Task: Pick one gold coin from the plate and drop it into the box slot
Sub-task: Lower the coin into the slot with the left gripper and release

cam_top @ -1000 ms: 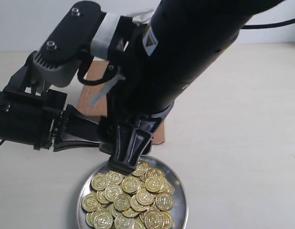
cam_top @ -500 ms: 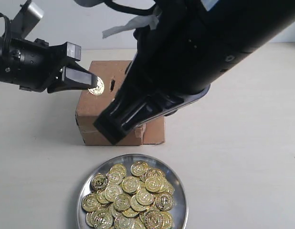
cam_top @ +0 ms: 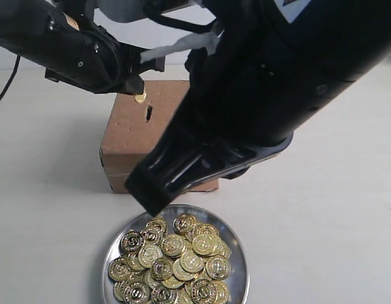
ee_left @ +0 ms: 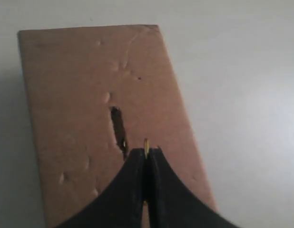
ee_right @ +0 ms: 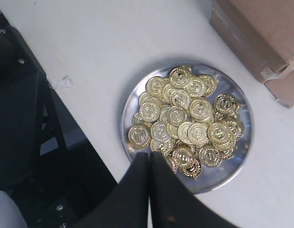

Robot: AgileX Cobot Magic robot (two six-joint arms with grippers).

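A pale table point(cam_top: 322, 209) seen from above, with two black robot arms over it. A brown cardboard box point(cam_top: 129, 142) sits near the middle. In its top face is a short dark slot point(cam_top: 148, 114) with rough edges.

The left gripper point(ee_left: 146, 159) reaches in from the upper left and hangs over the top of the box. Its two fingers are pinched narrow on a single gold coin point(cam_top: 140, 97). In the left wrist view the coin is held on edge and shows as a thin gold line poking out from between the fingertips. The coin is in the air just beside one end of the slot, not in it.

In front of the box, nearer the camera, lies a round shiny metal plate point(cam_top: 241, 266) with a raised rim. It holds a pile of gold coins point(cam_top: 173, 259), heaped and overlapping, which covers most of the plate.

The right arm is large and close to the camera, so it hides the right part of the box. The right gripper point(ee_right: 149, 161) points down toward the side of the plate away from the box. Its fingers are pressed together with nothing between them. In the right wrist view the tips are over the rim of the plate, beside the coins. How far above the plate they are is not clear.
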